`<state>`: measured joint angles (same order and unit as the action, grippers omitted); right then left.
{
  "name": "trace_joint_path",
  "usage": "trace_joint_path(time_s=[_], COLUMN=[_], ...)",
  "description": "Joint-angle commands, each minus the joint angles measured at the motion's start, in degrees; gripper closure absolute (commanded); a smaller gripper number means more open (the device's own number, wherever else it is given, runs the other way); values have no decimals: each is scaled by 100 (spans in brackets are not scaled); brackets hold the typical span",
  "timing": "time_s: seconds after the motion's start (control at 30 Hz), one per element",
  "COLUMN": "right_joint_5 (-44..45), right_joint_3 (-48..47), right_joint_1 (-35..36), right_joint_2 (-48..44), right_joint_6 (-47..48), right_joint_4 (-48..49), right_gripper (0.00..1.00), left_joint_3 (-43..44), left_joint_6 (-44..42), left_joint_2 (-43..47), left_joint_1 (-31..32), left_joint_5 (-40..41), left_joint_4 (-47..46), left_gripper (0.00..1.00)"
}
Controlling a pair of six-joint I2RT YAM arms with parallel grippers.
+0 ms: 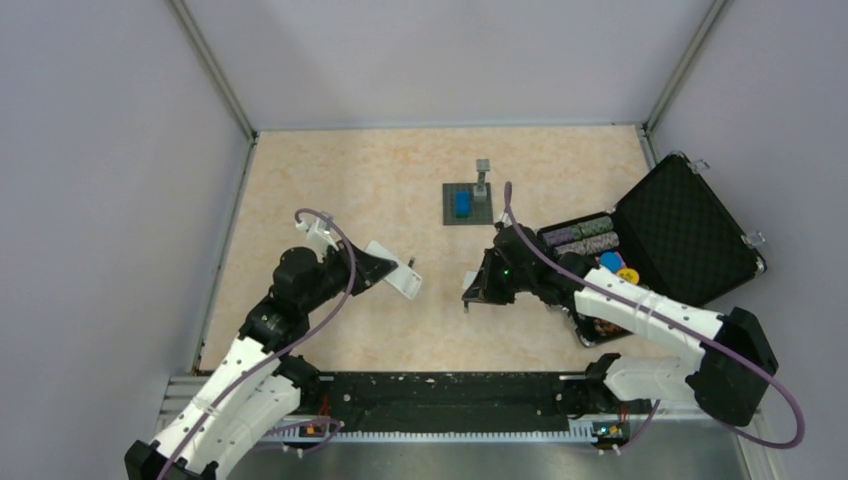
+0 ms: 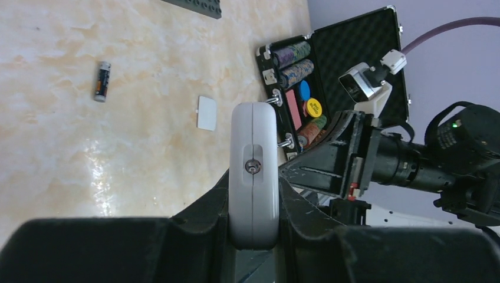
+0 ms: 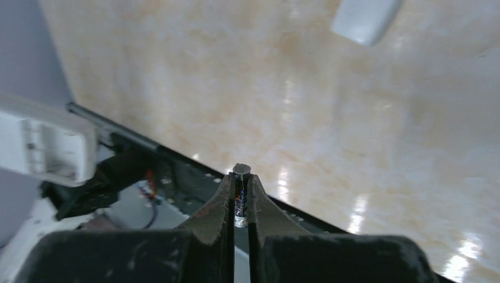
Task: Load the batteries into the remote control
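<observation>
Battery [image 3: 239,200] pinched in the closed right gripper [image 1: 472,293]; remote control [image 1: 397,277] clamped in the left gripper [image 2: 253,203].

Both are held off the table, the remote to the left of the right gripper with bare tabletop [image 1: 400,180] between them. The battery's long axis runs along the fingers, one cap just past their tips. The remote's recessed side seems turned toward the right arm. A second battery [image 2: 102,81] lies flat near a small white cover [image 2: 207,112], and the open poker chip case [image 1: 690,230] crowds the right arm's outer side.

Bright even light, glare on table [image 3: 383,147]
</observation>
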<state>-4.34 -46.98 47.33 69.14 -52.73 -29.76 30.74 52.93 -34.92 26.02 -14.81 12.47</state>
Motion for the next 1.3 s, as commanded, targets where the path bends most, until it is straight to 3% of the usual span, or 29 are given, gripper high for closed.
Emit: trace_joint_path(time_s=[0.0, 0.2, 0.43, 0.8, 1.27], right_joint_5=[-1077, -1263, -1139, -970, -801], right_joint_3=[-49, -22, -78, -337, -383], right_joint_1=[-52, 13, 221, 648, 697], right_joint_2=[-302, -335, -68, 504, 851], right_joint_6=[-1687, -2857, -3495, -3868, -4061], right_joint_4=[1206, 1982, 2429, 2698, 2688], right_gripper=[100, 100, 100, 100, 99], left_joint_3=[-204, -200, -190, -86, -178], left_joint_6=[593, 135, -392, -760, -845], left_joint_2=[-133, -338, -464, -452, -137], left_joint_1=[24, 26, 70, 90, 88], left_joint_5=[-475, -574, -583, -401, -532], left_joint_4=[-1286, -1746, -1710, -1364, -789], left_gripper=[100, 100, 100, 100, 100])
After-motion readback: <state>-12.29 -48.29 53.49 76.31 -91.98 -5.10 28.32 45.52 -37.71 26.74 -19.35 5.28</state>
